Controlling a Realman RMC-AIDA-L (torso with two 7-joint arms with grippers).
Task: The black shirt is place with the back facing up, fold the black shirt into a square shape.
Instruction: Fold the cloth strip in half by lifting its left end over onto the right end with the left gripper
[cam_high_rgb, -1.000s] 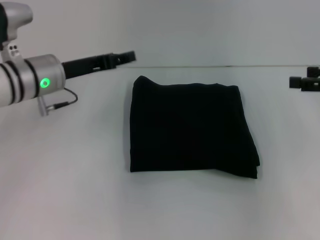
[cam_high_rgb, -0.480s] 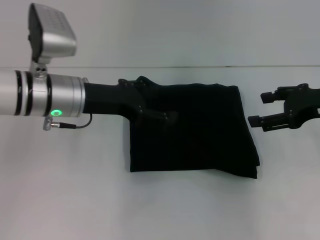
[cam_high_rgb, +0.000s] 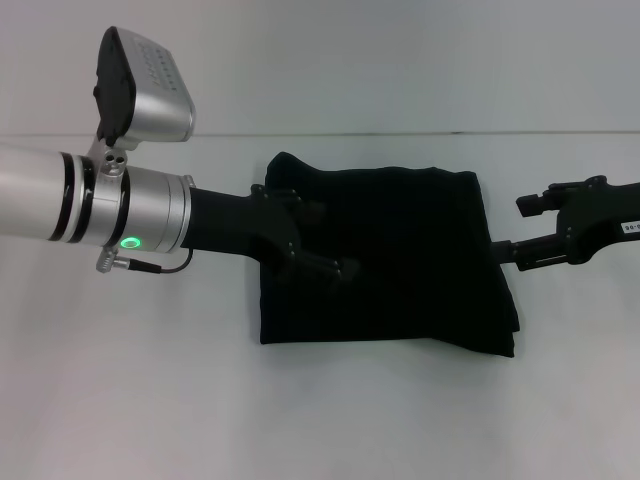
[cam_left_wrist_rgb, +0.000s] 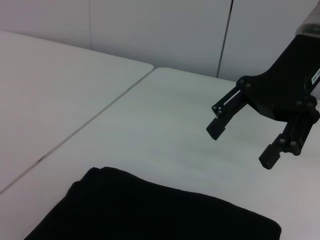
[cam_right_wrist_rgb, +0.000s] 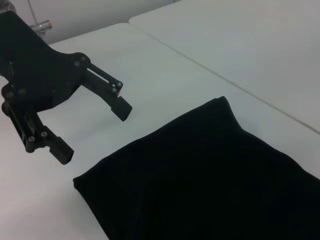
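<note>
Since half a second ago, the left gripper (cam_high_rgb: 318, 240) has reached a little farther right and nearer over the black shirt (cam_high_rgb: 400, 265), and the right gripper (cam_high_rgb: 515, 232) has closed in from the right until its near finger reaches the shirt's right edge.

The shirt lies folded into a rough square on the white table (cam_high_rgb: 150, 390), at the middle of the scene, flat, with its far left corner slightly peaked.

The left gripper sits over the shirt's left part, its 2 fingers spread apart; the right wrist view shows them open (cam_right_wrist_rgb: 92, 125) with nothing between them. The right gripper, seen from the left wrist camera (cam_left_wrist_rgb: 242, 145), is just beside the shirt's right edge (cam_left_wrist_rgb: 150, 210), its 2 fingers also held apart and empty.
</note>
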